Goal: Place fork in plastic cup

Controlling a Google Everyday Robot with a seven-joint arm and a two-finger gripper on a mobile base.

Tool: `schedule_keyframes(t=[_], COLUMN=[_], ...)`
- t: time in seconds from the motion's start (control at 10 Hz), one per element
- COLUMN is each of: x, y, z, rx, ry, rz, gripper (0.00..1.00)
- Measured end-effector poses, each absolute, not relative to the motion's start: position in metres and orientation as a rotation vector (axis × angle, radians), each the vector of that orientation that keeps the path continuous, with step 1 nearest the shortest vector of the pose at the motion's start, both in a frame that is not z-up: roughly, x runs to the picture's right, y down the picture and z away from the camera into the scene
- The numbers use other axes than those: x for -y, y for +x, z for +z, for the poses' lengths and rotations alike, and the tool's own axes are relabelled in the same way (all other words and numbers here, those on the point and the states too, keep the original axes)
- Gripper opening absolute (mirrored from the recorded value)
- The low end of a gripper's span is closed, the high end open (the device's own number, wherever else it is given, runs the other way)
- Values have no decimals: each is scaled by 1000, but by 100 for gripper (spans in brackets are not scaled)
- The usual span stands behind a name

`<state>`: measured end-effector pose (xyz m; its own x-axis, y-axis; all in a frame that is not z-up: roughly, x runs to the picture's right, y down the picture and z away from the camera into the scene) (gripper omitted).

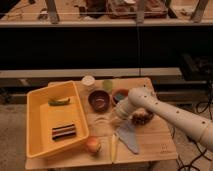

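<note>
Well, my gripper [116,118] sits low over the table [156,138], jaws shut, just right of the fork [100,119]; whether I have its handle I cannot tell. To do this well, I'd lift it clear of the dark red bowl [99,100], then lower it upright into the plastic cup [107,85]. No writing is readable.

Closed gripper [116,118] low over the wooden table [155,145] — slim silvery metal fork [101,119] just beside it, near dark red bowl [91,100].
</note>
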<state>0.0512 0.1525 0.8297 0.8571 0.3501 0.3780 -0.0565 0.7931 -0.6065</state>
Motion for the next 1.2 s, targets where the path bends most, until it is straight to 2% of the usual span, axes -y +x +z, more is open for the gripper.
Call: schedule_keyframes(t=[0.4,1.2], x=[-116,-53], y=[68,90], z=[800,789], rx=[529,544], ry=[-543,-471], rz=[248,331], gripper=[14,14])
